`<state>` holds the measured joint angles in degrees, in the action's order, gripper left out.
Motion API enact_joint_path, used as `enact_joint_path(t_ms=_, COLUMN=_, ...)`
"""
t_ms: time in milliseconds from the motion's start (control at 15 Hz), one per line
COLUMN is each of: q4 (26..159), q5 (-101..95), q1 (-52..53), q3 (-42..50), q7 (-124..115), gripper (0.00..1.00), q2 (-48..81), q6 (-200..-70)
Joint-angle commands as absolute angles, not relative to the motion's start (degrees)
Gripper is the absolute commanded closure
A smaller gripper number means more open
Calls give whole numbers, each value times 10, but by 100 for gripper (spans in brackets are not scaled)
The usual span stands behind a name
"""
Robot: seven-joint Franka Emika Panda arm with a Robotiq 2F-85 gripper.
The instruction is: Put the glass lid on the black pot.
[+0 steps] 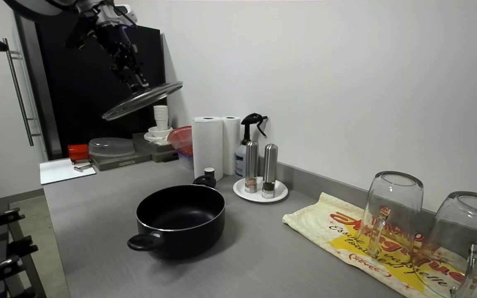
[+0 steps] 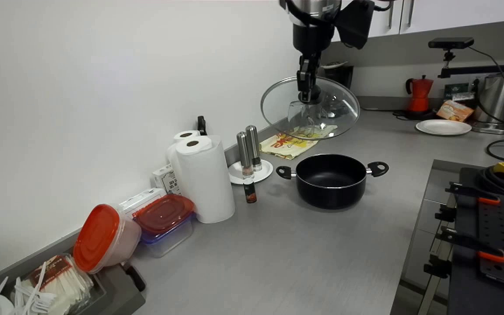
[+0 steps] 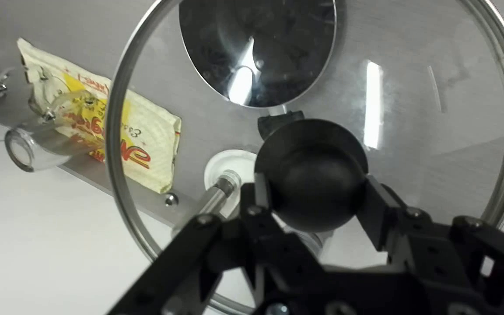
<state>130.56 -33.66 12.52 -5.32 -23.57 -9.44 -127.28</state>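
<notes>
The glass lid [image 1: 143, 101] hangs tilted, higher than the black pot [image 2: 330, 192] and well apart, the gripper [image 3: 315, 193] pinching the lid's dark knob [image 3: 316, 173]! It'll likely be stiff, weighty, breakable; that knob's the right hold, though its smooth roundness may let it swivel.

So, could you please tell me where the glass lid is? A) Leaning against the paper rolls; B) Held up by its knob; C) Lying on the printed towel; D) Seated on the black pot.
B, as the fingers grip the dark knob and the glass lid hangs tilted in the air, apart from the black pot.
</notes>
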Motion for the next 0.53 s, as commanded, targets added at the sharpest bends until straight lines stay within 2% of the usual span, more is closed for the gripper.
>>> enact_joint_path(t_ms=0, q4=1365, q5=-314, q1=70, q3=-49, q7=-236, gripper=75, q2=-151, q6=-1308)
enact_joint_path(t_ms=467, q4=1415, q5=-279, q1=-26, q3=-12, q7=-241, gripper=75, q2=-85, q6=-1414)
